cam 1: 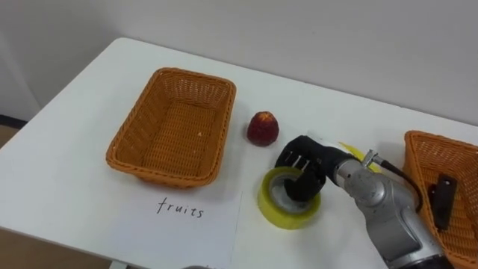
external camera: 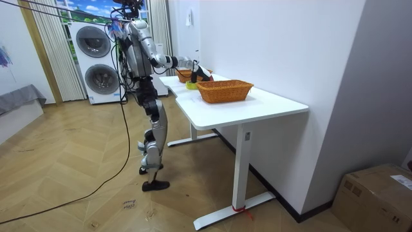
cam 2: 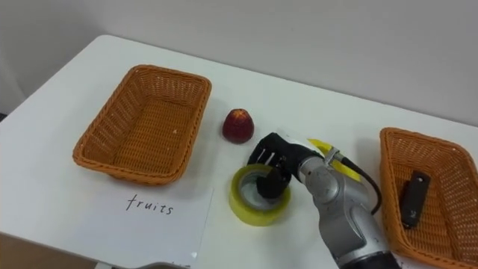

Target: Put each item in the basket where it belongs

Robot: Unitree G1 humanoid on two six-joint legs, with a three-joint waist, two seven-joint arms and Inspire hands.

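Your right robot hand (cam 1: pixel 302 168) is coming in from the lower right of the frame and is closing on the yellow tape roll (cam 1: pixel 273 211). Its fingers are curling over the roll's far rim and down into the hole. The roll is lying flat on the white surface (cam 1: pixel 67 149), right of centre, between the 2 baskets. A red fruit (cam 1: pixel 263 128) is sitting just above it, beside the left basket (cam 1: pixel 179 127), which is holding nothing. A paper label (cam 1: pixel 179 217) is lying below that basket. The right basket (cam 1: pixel 426 161), at the right edge, is holding 1 black object (cam 1: pixel 442 198). Something yellow (cam 1: pixel 351 149) is peeking out behind the hand. In the room view you are standing at the surface's far end.
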